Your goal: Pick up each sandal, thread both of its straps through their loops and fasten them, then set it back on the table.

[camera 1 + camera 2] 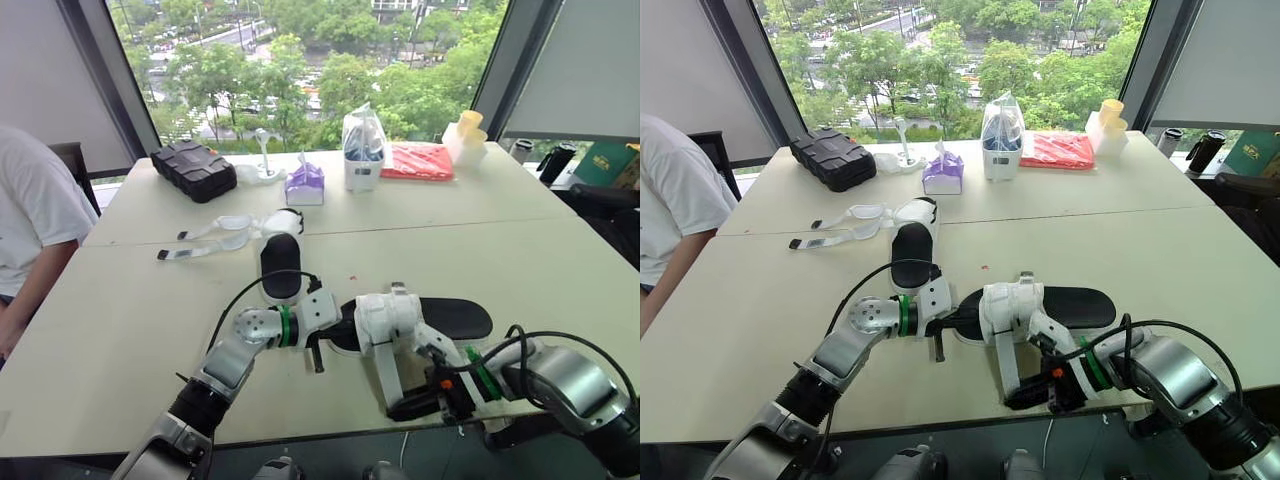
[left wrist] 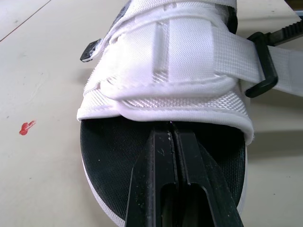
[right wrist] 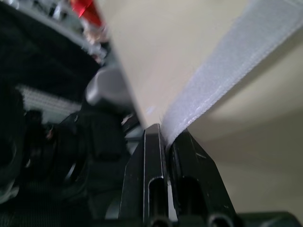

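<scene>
A person (image 1: 30, 200) in a white shirt sits at the far left edge of the pale surface (image 1: 560, 270). On the far side, to the right of the person, lies a black case (image 1: 193, 168). Nearer, the far sandal (image 1: 281, 262) lies flat, and its two loose straps (image 1: 205, 245) stretch out to the left on the surface, unfastened. Behind it stands a purple tissue pack (image 1: 305, 185).

The left hand (image 2: 173, 135) is at the left end of the near sandal (image 1: 440, 318). Its two fingers are pressed together with nothing visible between them. They lie over the black insole, and the tips reach the edge of the white upper. A black loop (image 2: 262, 66) sits on the white band at the side of this upper.

The near sandal lies across the near middle of the surface, with the white upper at the left and the black insole running to the right. One white strap (image 1: 387, 375) goes from the upper toward the near edge.

The right hand (image 3: 166, 130) is just inside this near edge. Its fingers are narrow and pinch the end of the strap, which rises between them.

At the far side, a clear plastic bag (image 1: 363, 150) stands right of the tissue pack, then comes a red packet (image 1: 418, 160), and then a stack of pale cups (image 1: 467, 138).
</scene>
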`<state>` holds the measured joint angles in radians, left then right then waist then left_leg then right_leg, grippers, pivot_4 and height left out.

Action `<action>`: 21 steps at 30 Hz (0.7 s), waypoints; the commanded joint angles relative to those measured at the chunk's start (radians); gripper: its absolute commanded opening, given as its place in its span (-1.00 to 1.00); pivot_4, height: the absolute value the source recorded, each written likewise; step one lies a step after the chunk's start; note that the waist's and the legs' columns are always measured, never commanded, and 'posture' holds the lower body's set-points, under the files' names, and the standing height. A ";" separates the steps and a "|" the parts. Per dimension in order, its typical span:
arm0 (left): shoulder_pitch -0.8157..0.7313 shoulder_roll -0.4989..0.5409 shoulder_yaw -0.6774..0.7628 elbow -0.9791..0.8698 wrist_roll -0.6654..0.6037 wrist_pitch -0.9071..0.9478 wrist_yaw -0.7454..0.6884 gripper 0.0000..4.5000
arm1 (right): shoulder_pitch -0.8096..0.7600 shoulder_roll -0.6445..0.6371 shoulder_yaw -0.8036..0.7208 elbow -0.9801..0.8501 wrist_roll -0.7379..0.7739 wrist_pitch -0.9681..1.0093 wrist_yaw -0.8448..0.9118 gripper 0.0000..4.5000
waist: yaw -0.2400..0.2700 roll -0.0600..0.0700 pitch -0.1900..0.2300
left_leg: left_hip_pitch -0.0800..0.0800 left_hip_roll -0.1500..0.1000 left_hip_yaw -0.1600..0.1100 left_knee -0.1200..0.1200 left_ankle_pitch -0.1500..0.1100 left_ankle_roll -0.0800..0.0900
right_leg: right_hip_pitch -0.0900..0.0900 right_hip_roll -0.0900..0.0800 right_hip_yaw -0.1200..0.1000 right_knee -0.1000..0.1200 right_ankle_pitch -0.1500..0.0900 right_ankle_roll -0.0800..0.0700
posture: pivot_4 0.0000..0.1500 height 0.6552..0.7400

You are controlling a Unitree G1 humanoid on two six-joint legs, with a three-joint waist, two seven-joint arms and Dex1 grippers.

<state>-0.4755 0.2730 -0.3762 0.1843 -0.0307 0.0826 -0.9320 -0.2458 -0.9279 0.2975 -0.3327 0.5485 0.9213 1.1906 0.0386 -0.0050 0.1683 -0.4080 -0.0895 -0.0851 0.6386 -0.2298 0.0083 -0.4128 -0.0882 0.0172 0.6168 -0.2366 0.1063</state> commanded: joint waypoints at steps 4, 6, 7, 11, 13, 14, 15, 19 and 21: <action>0.020 0.014 -0.031 0.001 0.026 0.007 -0.008 -1.00 | -0.008 -0.019 0.019 -0.031 -0.013 -0.025 0.039 -0.98 | 0.000 0.000 0.000 | 0.000 0.000 0.000 0.000 0.000 0.000 | 0.000 0.000 -0.001 -0.001 0.000 0.000 | 1.00 1.00; 0.022 0.014 -0.033 -0.001 0.027 0.007 -0.008 -1.00 | -0.015 -0.019 0.002 -0.036 -0.005 -0.020 0.037 -0.98 | 0.000 0.000 0.000 | 0.000 0.000 0.000 0.000 0.000 0.000 | 0.000 0.000 -0.001 -0.001 0.000 0.000 | 1.00 1.00; 0.023 0.015 -0.034 -0.001 0.029 0.006 -0.009 -1.00 | -0.019 -0.019 -0.007 -0.039 -0.001 -0.016 0.035 -0.98 | 0.000 0.000 0.000 | 0.000 0.000 0.000 0.000 0.000 0.000 | 0.000 0.000 -0.001 -0.001 0.000 0.000 | 1.00 1.00; 0.027 0.021 -0.044 0.000 0.041 -0.003 -0.014 -1.00 | -0.069 -0.057 -0.126 -0.098 0.078 0.014 0.056 -0.98 | 0.001 0.000 0.000 | 0.000 0.000 0.000 0.000 0.000 0.000 | 0.000 0.000 -0.001 -0.001 0.000 0.000 | 1.00 1.00; 0.025 0.022 -0.046 0.005 0.044 -0.008 -0.014 -1.00 | -0.141 -0.068 -0.193 -0.108 0.133 0.036 0.063 -0.98 | -0.004 0.001 0.000 | 0.000 0.000 0.000 0.000 0.000 0.000 | 0.000 0.000 -0.001 -0.001 0.000 0.000 | 1.00 1.00; 0.024 0.021 -0.047 0.008 0.044 -0.010 -0.014 -1.00 | -0.178 -0.066 -0.201 -0.097 0.143 0.046 0.059 -0.98 | -0.003 0.001 0.000 | 0.000 0.000 0.001 0.000 0.000 0.000 | -0.001 0.000 0.000 -0.001 0.000 0.000 | 1.00 1.00; 0.022 0.020 -0.047 0.011 0.045 -0.011 -0.014 -1.00 | -0.214 -0.057 -0.202 -0.079 0.147 0.053 0.054 -0.98 | -0.001 0.000 0.000 | 0.000 0.000 0.000 0.000 0.000 0.000 | 0.000 0.000 -0.001 -0.001 0.000 0.000 | 1.00 1.00; 0.013 0.014 -0.050 0.022 0.046 -0.018 -0.013 -1.00 | -0.338 -0.001 -0.174 0.022 0.127 0.067 0.039 -0.98 | 0.001 -0.001 0.001 | -0.001 0.001 -0.002 0.000 0.000 0.000 | 0.000 0.000 -0.002 -0.002 0.000 0.000 | 1.00 1.00; 0.010 0.013 -0.050 0.026 0.046 -0.021 -0.013 -1.00 | -0.371 0.016 -0.122 0.078 0.069 0.027 0.041 -0.98 | 0.000 -0.001 0.001 | -0.002 0.000 0.000 0.000 0.000 0.001 | -0.002 -0.001 -0.001 -0.002 0.000 0.000 | 1.00 1.00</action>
<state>-0.4787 0.2769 -0.3980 0.1818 -0.0118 0.0517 -0.9367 -0.5773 -0.9178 0.1872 -0.2720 0.6423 0.9892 1.2274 0.0389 -0.0062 0.1690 -0.4102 -0.0893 -0.0848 0.6382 -0.2301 0.0088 -0.4146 -0.0893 0.0160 0.6149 -0.2363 0.1065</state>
